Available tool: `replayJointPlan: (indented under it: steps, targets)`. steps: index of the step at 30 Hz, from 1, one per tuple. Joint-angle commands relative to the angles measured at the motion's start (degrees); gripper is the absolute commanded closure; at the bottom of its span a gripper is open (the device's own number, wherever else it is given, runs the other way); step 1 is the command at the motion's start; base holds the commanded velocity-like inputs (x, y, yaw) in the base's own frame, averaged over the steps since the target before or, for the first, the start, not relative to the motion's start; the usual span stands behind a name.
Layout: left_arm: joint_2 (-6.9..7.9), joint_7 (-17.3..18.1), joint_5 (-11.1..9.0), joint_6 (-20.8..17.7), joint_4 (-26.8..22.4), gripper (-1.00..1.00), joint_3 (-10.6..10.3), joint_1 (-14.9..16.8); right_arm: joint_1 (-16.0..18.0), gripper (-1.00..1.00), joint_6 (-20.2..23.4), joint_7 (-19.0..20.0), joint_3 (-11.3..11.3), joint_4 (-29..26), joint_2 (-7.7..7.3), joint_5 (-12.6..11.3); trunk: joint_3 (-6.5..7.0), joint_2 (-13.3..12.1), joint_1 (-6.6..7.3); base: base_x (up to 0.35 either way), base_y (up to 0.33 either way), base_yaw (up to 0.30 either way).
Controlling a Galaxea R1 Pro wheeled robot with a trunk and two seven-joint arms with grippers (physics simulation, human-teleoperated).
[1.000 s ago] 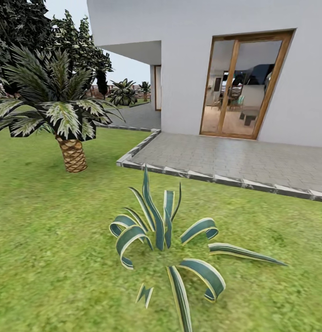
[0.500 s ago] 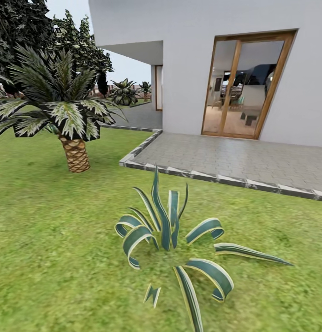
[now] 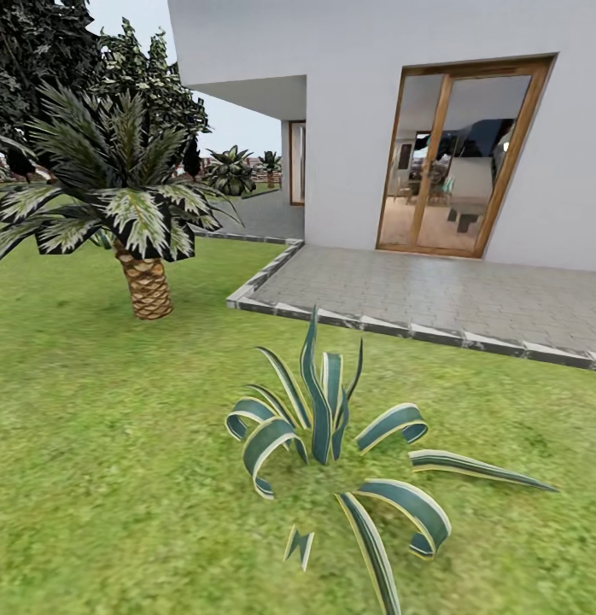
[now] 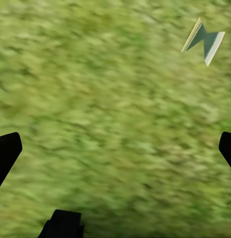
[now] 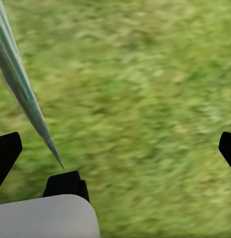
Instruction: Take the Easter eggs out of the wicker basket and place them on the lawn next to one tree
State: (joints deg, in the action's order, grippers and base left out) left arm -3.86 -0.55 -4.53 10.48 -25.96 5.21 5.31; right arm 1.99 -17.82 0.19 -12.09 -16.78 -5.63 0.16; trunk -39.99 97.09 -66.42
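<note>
Both grippers hung wide open and empty over the lawn (image 3: 102,410): left gripper (image 4: 115,144) near a stray leaf tip (image 4: 204,42), right gripper (image 5: 115,144) beside a long agave blade (image 5: 21,94). From the head, the agave (image 3: 332,436), a palm (image 3: 144,282) and paved patio (image 3: 435,290) showed.

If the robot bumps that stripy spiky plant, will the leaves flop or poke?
The stripy plant would probably do both. Its middle leaves stand straight and pointed, so they look stiff and might poke. The outer ones curl down to the lawn, so they likely bend. It seems rooted, so it shouldn't tip.
</note>
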Motion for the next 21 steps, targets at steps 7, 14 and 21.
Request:
replayJointPlan:
  steps: [7, 14, 21]
  targets:
    - [-0.09, 0.01, -0.35, 0.16, 0.03, -1.00, -0.02, 0.03, 0.04, -1.00, -0.28, 0.07, -0.12, 0.04, 0.01, 0.02, -0.05, 0.02, 0.01, 0.000, -0.076, 0.000]
    - [-0.10, 0.00, -0.36, 0.16, 0.05, -1.00, -0.03, 0.03, 0.04, -1.00, -0.28, 0.08, -0.12, 0.05, 0.01, 0.02, -0.05, 0.02, 0.01, 0.000, -0.269, 0.000]
    - [-0.10, -0.01, -0.33, 0.16, 0.03, -1.00, -0.03, 0.02, 0.04, -1.00, -0.22, -0.05, -0.12, 0.06, 0.01, 0.02, -0.05, 0.02, 0.01, 0.000, -0.286, 0.000]
